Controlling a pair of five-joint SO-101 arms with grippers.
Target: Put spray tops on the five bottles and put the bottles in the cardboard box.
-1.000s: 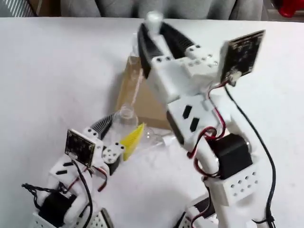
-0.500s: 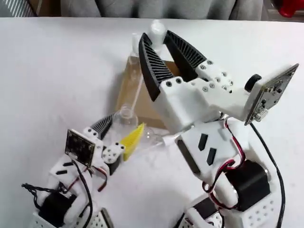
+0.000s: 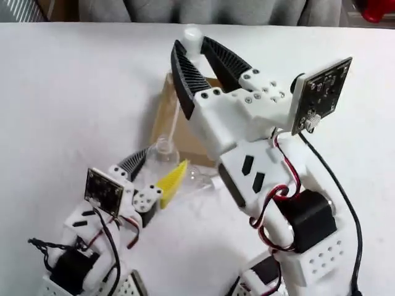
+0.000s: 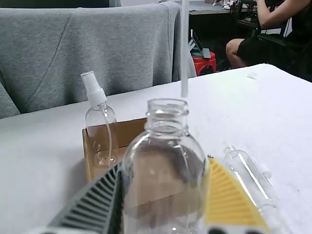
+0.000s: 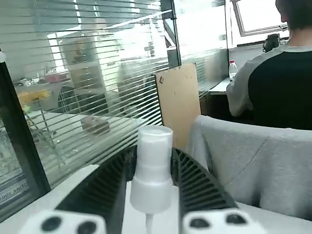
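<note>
High view: fixed over the table (image 3: 74, 80), looking steeply down from the side of the arms.
Left wrist view: low behind the left gripper (image 4: 164, 168), facing level across the table, very near the open bottle (image 4: 163, 190).
Right wrist view: raised behind the right gripper (image 5: 152, 152), facing level into the room, very near the spray top (image 5: 152, 180).
Shared: the cardboard box (image 3: 163, 117) and open bottle in high and left wrist views; the spray top in high and right wrist views.

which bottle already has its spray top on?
The boxed bottle, standing in the cardboard box. The held bottle in the left hand and the lying bottle are open-necked.
</note>
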